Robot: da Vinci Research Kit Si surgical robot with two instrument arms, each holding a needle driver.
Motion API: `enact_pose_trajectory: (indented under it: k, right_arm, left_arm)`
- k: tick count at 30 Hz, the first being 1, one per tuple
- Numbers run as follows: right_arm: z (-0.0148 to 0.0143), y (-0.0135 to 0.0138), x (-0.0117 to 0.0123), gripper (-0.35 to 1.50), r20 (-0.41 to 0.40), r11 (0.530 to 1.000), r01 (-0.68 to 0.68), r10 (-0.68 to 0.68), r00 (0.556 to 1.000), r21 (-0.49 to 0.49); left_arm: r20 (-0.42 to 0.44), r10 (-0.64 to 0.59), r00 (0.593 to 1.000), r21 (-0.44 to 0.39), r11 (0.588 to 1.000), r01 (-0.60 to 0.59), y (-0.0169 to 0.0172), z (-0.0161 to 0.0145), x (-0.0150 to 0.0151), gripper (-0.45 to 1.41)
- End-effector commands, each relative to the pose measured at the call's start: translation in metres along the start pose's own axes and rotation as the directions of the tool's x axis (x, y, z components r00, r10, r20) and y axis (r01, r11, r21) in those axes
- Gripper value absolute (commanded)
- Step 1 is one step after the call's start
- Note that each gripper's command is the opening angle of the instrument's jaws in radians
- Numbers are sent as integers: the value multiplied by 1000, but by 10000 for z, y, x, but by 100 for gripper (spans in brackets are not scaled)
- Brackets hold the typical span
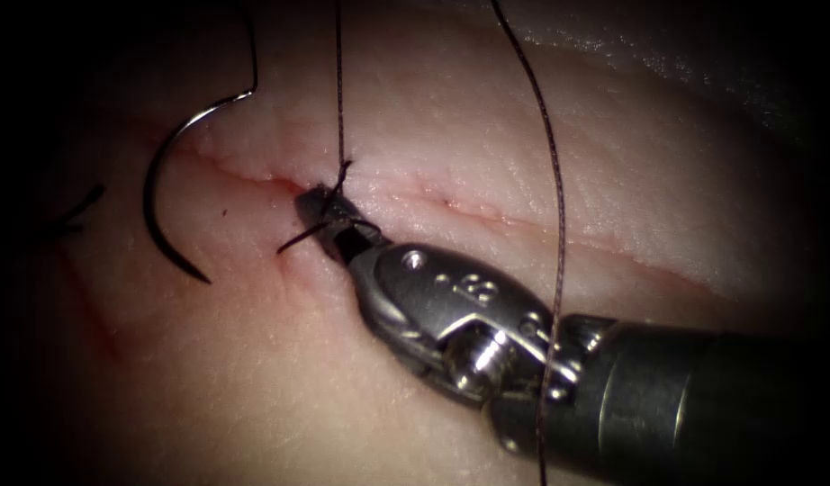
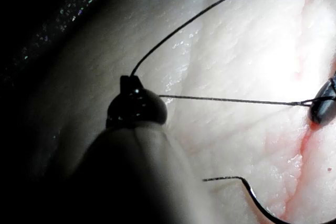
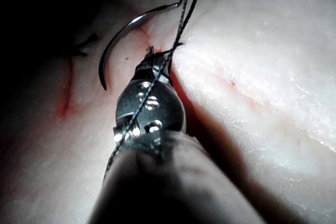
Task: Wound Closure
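A surgical training bench: a pale slab of tissue (image 1: 487, 117) with a shallow cut (image 1: 253, 174); a curved needle (image 1: 163, 180); thread (image 1: 554, 198); a steel wristed tool (image 1: 329, 216).

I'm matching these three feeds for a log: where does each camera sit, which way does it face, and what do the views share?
Endoscope: above and in front, facing the cut; right tool at the knot.
Left wrist: along the left shaft; left tool shut on the thread.
Right wrist: along the right shaft toward its tool on the tissue.
Shared: all three show the needle, lying free on the tissue, left of the knot.
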Motion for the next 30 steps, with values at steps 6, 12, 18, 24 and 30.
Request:
enact_pose_trajectory:
  k: [6,12,18,24,30]
  right_arm:
    - [9,-9,-5,-35,3,1000,-3,3,1000,1]
    - [6,-10,-8,-35,13,1000,-5,5,1000,5]
    - [6,-17,-10,-35,22,1000,-20,20,1000,2]
    - [12,-25,-8,-35,82,997,60,-55,995,-51]
    - [33,-30,-6,-35,176,983,165,-149,973,-79]
  left_arm:
    - [20,-30,999,46,999,29,-4,19,17,-45]
    - [40,-16,999,67,998,14,-4,19,18,-45]
    - [66,-24,998,88,996,18,-15,13,20,-45]
    - [85,-36,996,112,993,27,-13,16,21,-45]
    - [62,-37,997,77,997,32,4,21,29,-45]
